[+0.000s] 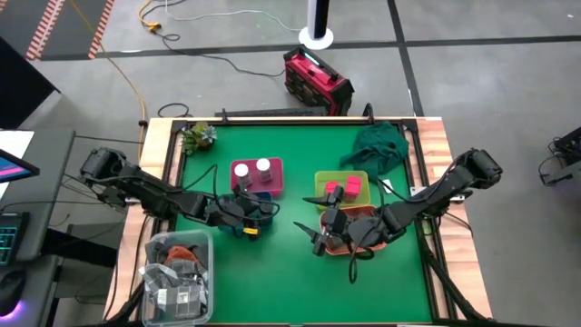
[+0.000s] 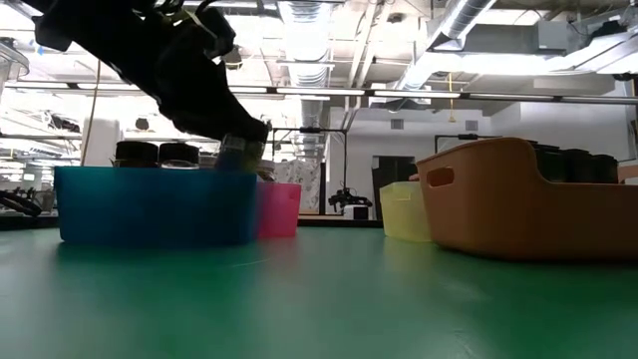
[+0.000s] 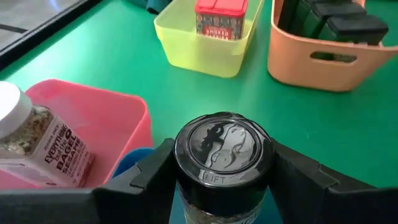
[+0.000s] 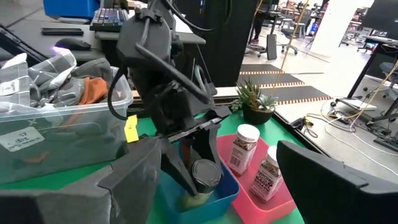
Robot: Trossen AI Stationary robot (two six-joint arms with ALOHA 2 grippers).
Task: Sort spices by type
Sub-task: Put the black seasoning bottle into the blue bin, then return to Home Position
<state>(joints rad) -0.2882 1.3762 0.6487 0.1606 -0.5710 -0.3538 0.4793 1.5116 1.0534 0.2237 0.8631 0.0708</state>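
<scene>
1 round tin (image 3: 222, 148) sits clamped in left claw (image 3: 221, 180).

Your left gripper (image 1: 252, 215) sits over the blue tray (image 1: 257, 216), just at 6 o'clock of the pink tray (image 1: 258, 176). You can't tell from above whether its fingers are closed. Pink tray holds two white-capped jars (image 1: 253, 169) side by side. Your right gripper (image 1: 315, 240) hangs at 9 o'clock of the salmon tray (image 1: 353, 231), fingers spread, nothing between them. Yellow-green tray (image 1: 342, 185) at 12 o'clock of the salmon one holds two pink boxes (image 1: 343, 190). Clear bin (image 1: 179, 277) of clutter at the table's 7 o'clock corner. Green cloth (image 1: 377, 151) at 1 o'clock, small plant (image 1: 197, 136) at 11 o'clock.
</scene>
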